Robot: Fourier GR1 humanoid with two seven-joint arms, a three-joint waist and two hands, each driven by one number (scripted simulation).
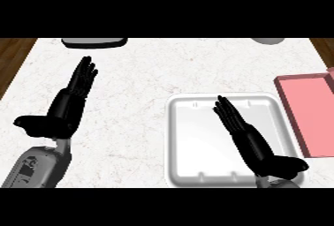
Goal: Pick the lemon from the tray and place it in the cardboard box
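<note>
A white tray (195, 141) lies on the marble counter at centre right. My right hand (251, 139) is stretched out flat above the tray, fingers straight and pointing away, holding nothing. My left hand (70, 103) is over the counter at the left, open, with its fingers up. A pink open box (313, 114) stands just right of the tray, partly cut off by the view's edge. No lemon shows anywhere; the right hand and forearm hide part of the tray's floor.
A dark grey flat object (94, 42) sits at the counter's far edge, left of centre. A pale grey round object (269, 40) peeks in at the far right. Wooden surface (13, 57) borders the counter on the left.
</note>
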